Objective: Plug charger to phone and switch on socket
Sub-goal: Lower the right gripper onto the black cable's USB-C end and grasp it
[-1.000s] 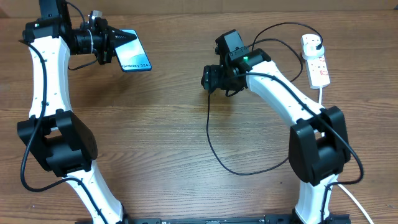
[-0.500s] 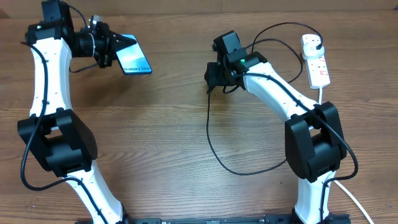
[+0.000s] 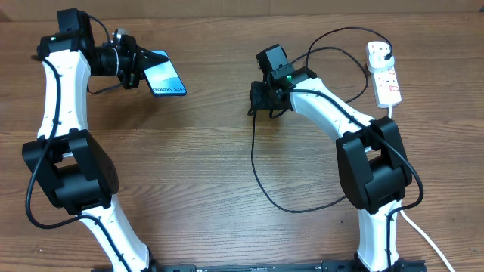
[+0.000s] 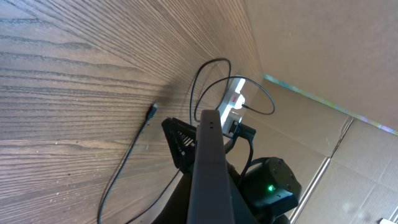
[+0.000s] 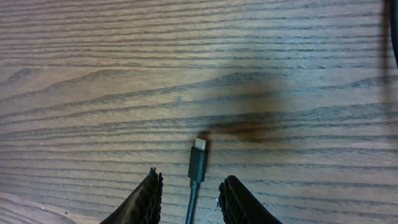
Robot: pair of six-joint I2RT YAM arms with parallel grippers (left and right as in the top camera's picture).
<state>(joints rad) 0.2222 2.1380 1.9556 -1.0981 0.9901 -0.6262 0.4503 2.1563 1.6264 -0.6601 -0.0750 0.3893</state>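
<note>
Charger (image 5: 196, 167) connector tip lies on table (image 5: 93, 93) between partly open fingers of right gripper (image 5: 193, 183), not clamped. Left gripper (image 3: 144, 65) closed on phone (image 3: 167, 79), far left, well apart from socket (image 3: 385, 75)

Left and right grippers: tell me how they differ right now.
The left gripper is shut on the phone, holding it above the table; the right gripper grips nothing, its fingers apart on either side of the charger cable lying on the wood. The left points roughly sideways; the right points down. Both are black two-finger grippers.
</note>
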